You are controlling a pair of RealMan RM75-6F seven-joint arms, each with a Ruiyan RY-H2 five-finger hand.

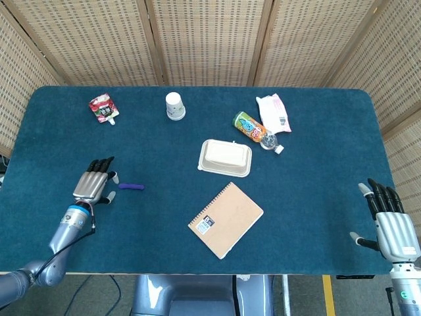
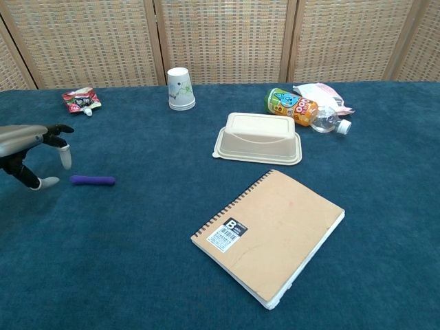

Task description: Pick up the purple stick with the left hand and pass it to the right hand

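Observation:
The purple stick [image 1: 131,186] [image 2: 93,180] lies flat on the blue table, left of centre. My left hand [image 1: 96,181] [image 2: 33,152] hovers just left of the stick with its fingers spread, holding nothing, a small gap away from the stick's end. My right hand [image 1: 391,222] hovers above the table's front right corner, fingers extended and apart, empty; only the head view shows it.
A tan spiral notebook [image 1: 225,219] [image 2: 269,235] lies near the front centre. Behind it sits a beige lidded box [image 1: 225,157] [image 2: 258,138]. A paper cup [image 1: 174,105], a red pouch [image 1: 102,108], an orange bottle [image 1: 253,129] and a pink packet [image 1: 274,112] line the far side.

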